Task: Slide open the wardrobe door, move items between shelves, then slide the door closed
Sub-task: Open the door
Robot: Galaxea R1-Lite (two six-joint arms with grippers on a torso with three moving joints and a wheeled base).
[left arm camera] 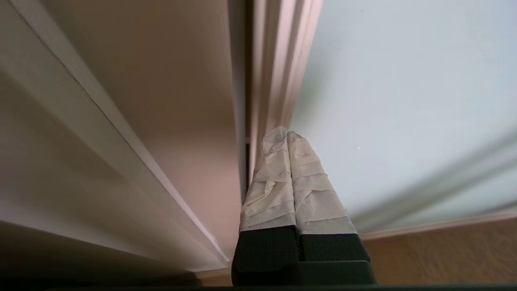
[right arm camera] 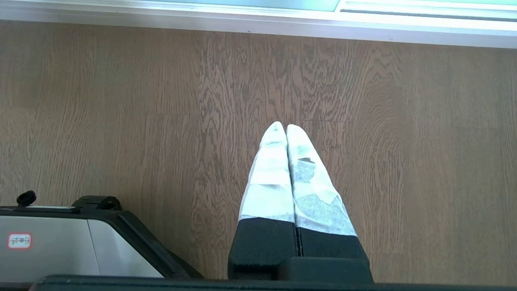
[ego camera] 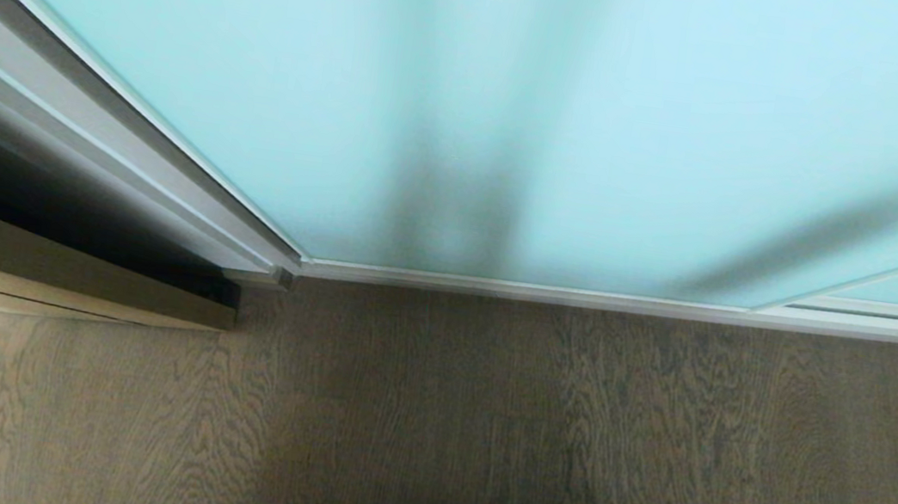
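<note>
At the far left stood a light wood cabinet front [ego camera: 56, 270], with a dark gap between it and the silver frame edge [ego camera: 165, 171] of the sliding wardrobe door [ego camera: 520, 105], whose frosted blue-green glass filled the far side of the scene above the wood-grain floor [ego camera: 478, 429]. The door looked closed or nearly so; no basket, bag or shelf could be seen. The left gripper [left arm camera: 287, 133] had its taped fingers pressed together, empty, with the tips at the door's left frame edge [left arm camera: 278, 81], just beside the glass; whether they touched the frame could not be told. The step in hand seemed to be getting the door sliding. To do it well, the closed tips should probably seat against the raised frame rather than the smooth glass, then push steadily rightward along the track, keeping level so they do not slip off. Further right, the right gripper [right arm camera: 286, 127] hung idle over the floor [right arm camera: 121, 101], fingers closed on nothing, near the robot's own base [right arm camera: 60, 238].
</note>
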